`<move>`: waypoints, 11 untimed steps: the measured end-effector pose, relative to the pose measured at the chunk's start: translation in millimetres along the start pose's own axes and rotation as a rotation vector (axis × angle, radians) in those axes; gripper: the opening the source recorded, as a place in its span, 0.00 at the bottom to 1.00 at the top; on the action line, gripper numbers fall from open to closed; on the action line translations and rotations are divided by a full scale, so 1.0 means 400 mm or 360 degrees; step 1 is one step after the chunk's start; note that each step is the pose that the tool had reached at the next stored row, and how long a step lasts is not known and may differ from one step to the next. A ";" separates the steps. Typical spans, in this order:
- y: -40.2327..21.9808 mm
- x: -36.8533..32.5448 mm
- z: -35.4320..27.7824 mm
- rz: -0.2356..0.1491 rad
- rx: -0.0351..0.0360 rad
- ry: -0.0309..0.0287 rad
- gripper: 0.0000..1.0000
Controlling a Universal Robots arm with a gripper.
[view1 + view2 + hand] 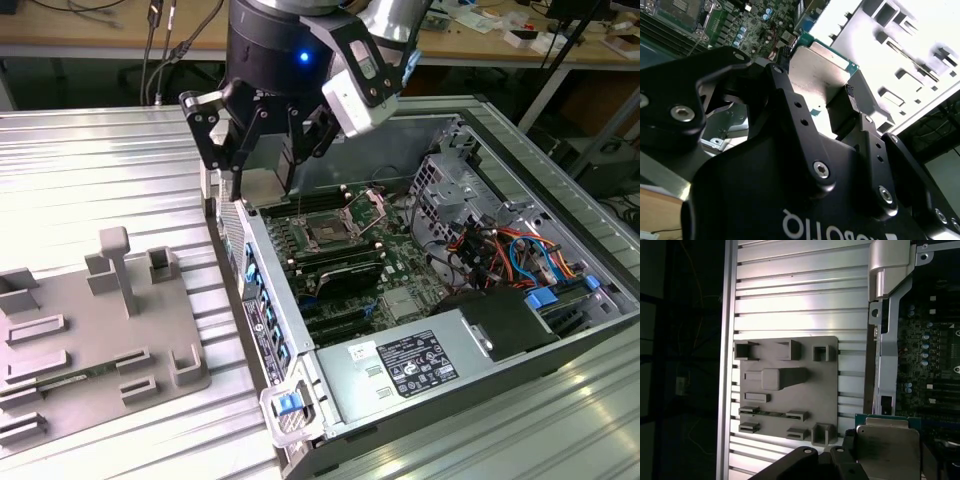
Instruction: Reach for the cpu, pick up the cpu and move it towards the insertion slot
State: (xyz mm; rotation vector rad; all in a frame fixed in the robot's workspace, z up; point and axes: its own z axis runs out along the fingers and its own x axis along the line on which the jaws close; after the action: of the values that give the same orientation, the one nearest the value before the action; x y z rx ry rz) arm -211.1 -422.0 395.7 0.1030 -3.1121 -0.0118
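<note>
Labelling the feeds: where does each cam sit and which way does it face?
Exterior view: off the arm, above, looking down at the open case, socket and grey tray; shows the arm and claw.
Second wrist view: on the wrist, looking along the claw's black links at the cpu it grips, motherboard beyond.
First wrist view: on the wrist, looking down on the tray, case edge and cpu; claw links at the picture's edge.
Shared: both wrist views show the cpu, tray and motherboard.

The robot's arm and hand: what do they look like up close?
The hand is matte black, built from angular linked bars joined by silver screws, with white lettering on its body in the second wrist view. Above it, in the exterior view, sits a rounded black housing with a small blue light and a white boxy module beside it.
</note>
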 end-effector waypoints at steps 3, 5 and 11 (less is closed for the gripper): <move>-0.001 -0.008 0.000 0.0000 0.0000 0.00001 0.55; -0.001 -0.008 0.000 0.0000 0.0000 0.00001 0.55; -0.001 -0.018 -0.001 0.0000 0.0000 0.00001 0.55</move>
State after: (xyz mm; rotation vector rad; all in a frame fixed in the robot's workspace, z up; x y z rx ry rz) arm -204.1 -422.0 395.8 0.1030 -3.1120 -0.0118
